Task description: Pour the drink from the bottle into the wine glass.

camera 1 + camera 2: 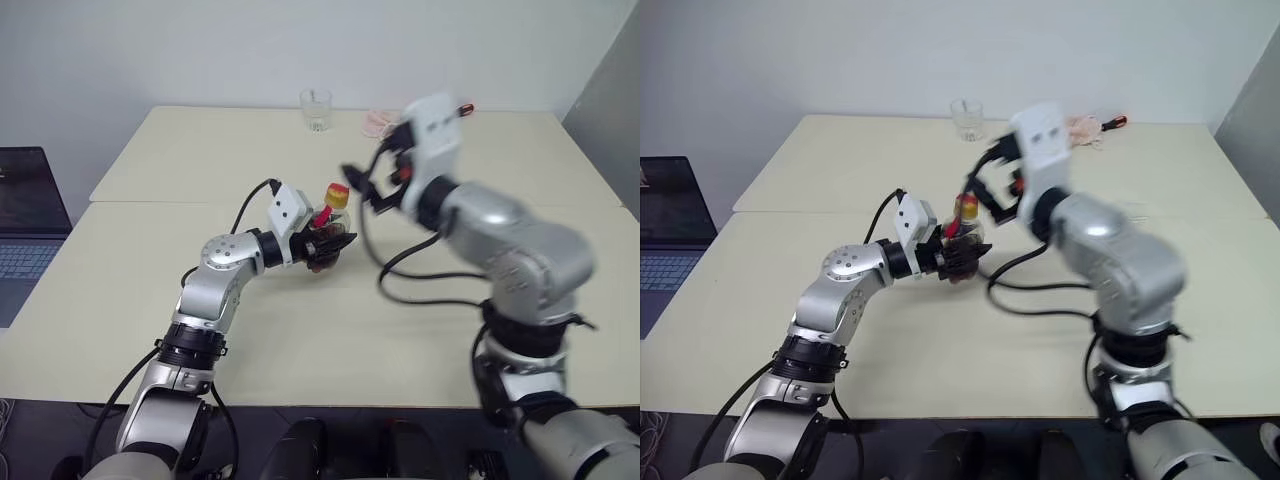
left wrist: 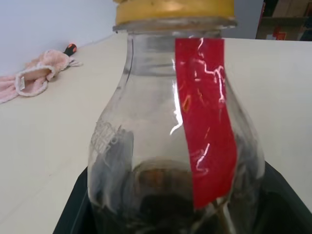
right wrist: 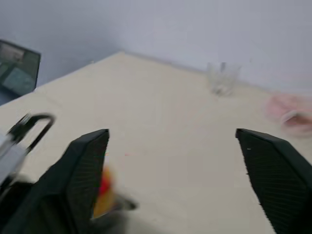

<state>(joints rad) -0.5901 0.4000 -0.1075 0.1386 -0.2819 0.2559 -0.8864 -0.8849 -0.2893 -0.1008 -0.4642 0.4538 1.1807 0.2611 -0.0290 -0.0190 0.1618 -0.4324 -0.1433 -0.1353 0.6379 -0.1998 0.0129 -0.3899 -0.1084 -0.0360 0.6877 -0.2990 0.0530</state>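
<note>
Gripping the bottle (image 1: 333,222) low around its rounded body, the left claw (image 1: 330,243) holds it upright just above the middle of the bench (image 1: 150,290), yellow cap (image 1: 338,196) still on. Seen from the left wrist, the clear plastic shows close up: a red label strip (image 2: 207,122) runs down from the neck over the shoulder, the drink (image 2: 161,195) sits dark and almost black in the lower part, and the upper part is see-through.

From the head, the right claw (image 1: 366,185) hangs just beside and slightly above the cap, not touching it. The right wrist view makes plain what the head views leave unclear: its two black fingers (image 3: 80,170) stand wide apart with nothing between them, the bottle's cap a yellow blur below them.

At the far edge of the bench stands a short clear tumbler (image 1: 316,109), well apart from the bottle. Near it lies a pink cloth (image 1: 1085,128) with a red-and-black handle (image 1: 1118,121) just beside it. The bench is pale cream, two tops pushed together with a seam across. A laptop (image 1: 25,215) sits off to the left, and a plain white wall closes the room behind.
</note>
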